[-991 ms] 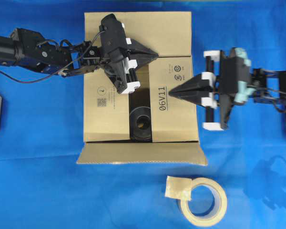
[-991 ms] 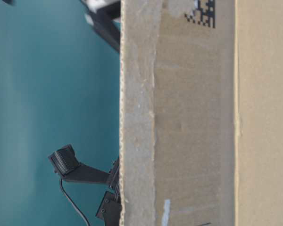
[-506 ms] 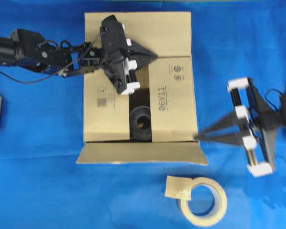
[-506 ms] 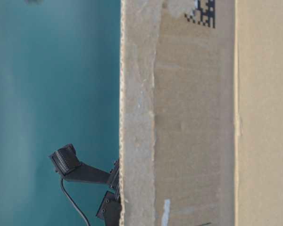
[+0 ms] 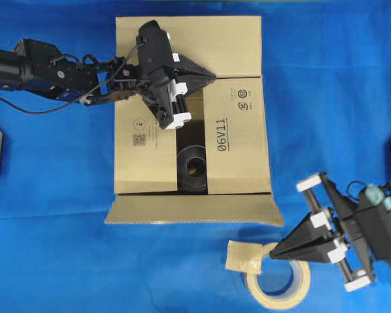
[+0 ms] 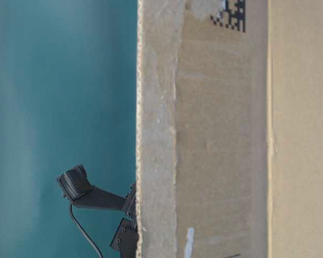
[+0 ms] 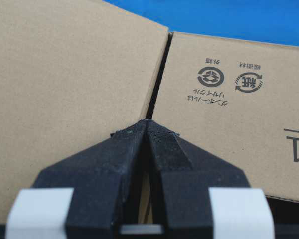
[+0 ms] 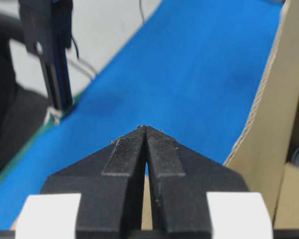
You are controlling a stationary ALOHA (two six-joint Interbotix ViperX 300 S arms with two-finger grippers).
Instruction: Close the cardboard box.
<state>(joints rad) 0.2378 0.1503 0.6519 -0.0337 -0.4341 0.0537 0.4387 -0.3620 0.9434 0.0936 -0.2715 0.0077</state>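
The cardboard box [image 5: 242, 153] stands mid-table on blue cloth. Its left and right flaps lie folded in with a gap between them, and a black round object [image 5: 194, 168] shows inside. The far flap [image 5: 202, 39] is down. The near flap [image 5: 192, 210] lies spread outward. My left gripper [image 5: 214, 77] is shut, empty, with its tip on the seam between the far flap [image 7: 74, 64] and the right flap [image 7: 229, 124]. My right gripper [image 5: 272, 254] is shut and empty, off the box, over the tape roll, right of the near flap's corner [image 8: 266, 124].
A beige tape roll [image 5: 300, 264] with a loose tape tab [image 5: 242, 255] lies near the front edge, under the right gripper. The right part of the table-level view is filled by the box wall [image 6: 220, 134]. A black stand [image 8: 47, 40] rises beyond the cloth's edge.
My right gripper has left the box's right flap and swung toward the near right, ending over the tape roll. The left gripper and the flaps have stayed put.
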